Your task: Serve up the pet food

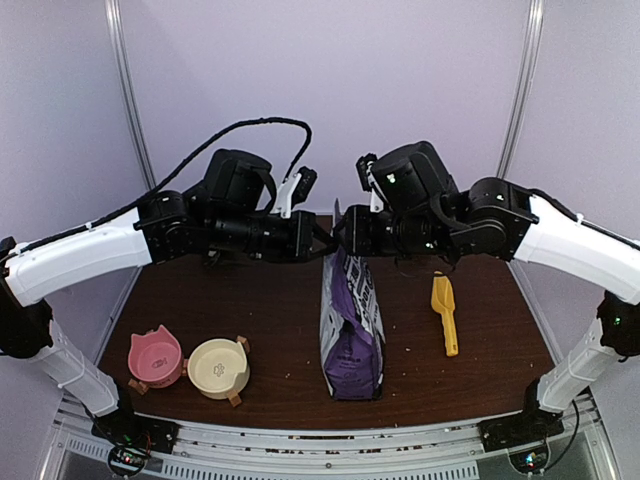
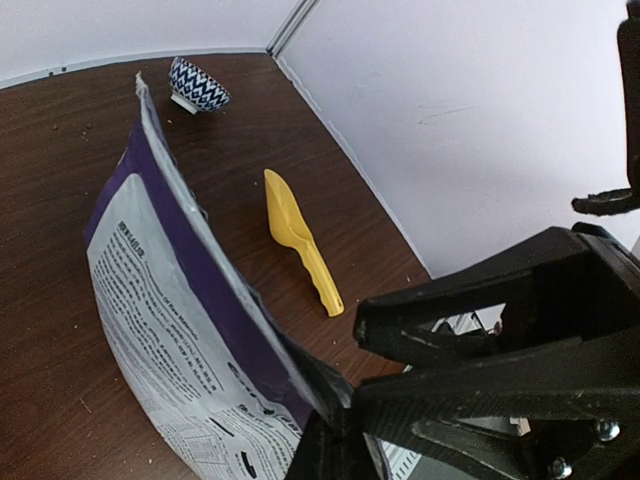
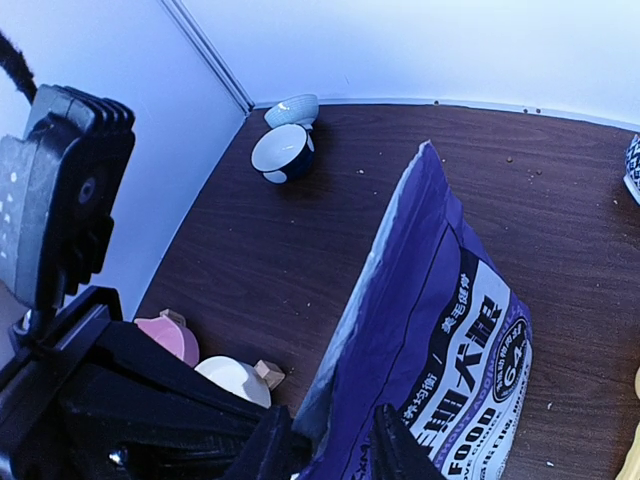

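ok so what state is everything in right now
bag: upright, top edge between both jaws
left jaws: shut on bag
right jaws: around bag top, grip unclear
scoop: lying flat, empty
pink bowl: upright, empty
cream bowl: upright, empty

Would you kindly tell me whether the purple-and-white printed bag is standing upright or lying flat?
Upright: the purple-and-white printed bag stands on its base, top edge pinched in the left gripper.

This looks like a robotics lab test cell: a dark brown wood-grain bench (image 1: 250,300) boxed in by plain pale wall panels (image 1: 400,70) with silver metal corner posts (image 1: 130,90). A white-and-black left arm (image 1: 85,255) and right arm (image 1: 585,245) are bolted to a slotted aluminium rail (image 1: 320,445) at its near edge.
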Available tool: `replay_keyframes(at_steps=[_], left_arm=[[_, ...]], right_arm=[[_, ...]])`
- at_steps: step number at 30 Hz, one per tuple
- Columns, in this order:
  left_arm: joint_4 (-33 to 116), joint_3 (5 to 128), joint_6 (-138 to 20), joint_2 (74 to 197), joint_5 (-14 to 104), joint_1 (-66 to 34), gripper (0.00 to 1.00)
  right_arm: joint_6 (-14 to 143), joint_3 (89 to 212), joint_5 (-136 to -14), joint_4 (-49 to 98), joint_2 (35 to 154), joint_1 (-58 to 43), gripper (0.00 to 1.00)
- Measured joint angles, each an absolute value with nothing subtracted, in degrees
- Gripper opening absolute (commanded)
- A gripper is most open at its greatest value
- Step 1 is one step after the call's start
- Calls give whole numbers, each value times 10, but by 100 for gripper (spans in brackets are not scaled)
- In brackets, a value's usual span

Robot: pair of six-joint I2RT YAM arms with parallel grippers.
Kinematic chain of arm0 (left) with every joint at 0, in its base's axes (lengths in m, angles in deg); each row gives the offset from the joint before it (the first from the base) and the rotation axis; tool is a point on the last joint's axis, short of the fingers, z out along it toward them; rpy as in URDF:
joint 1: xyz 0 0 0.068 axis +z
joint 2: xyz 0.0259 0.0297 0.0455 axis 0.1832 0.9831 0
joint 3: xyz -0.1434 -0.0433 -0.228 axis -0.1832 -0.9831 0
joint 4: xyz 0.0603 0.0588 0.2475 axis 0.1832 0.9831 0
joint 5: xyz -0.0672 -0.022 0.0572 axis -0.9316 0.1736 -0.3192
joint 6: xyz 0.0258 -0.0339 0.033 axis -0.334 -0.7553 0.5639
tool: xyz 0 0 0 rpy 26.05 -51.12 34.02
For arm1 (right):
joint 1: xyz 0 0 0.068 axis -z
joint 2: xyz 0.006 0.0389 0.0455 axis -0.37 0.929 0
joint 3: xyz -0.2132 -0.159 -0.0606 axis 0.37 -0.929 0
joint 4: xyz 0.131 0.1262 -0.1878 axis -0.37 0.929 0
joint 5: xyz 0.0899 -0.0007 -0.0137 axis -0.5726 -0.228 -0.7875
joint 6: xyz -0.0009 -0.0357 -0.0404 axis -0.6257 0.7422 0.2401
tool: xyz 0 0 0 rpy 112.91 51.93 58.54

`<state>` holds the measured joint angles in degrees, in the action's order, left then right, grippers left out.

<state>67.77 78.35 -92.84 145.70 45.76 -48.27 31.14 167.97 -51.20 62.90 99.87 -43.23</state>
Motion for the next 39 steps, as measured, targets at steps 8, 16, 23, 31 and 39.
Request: replay_keyframes(at_steps=[8,16,23,31,39], left_arm=[[678,783,-923,1457,457,-483,0],[675,779,-922,1455,458,-483,0],[675,773,-921,1450,463,-484,0],[687,773,-901,1449,464,-483,0],[708,773,-867,1443,467,-483,0]], right_arm=[[308,1727,-500,672,1038,-428,24],[299,1733,-498,692,1044,-421,23],[299,1733,-510,692,1048,-416,22],[316,1733,-566,681,1057,-408,20],[346,1733,-629,660,1063,-399,0]])
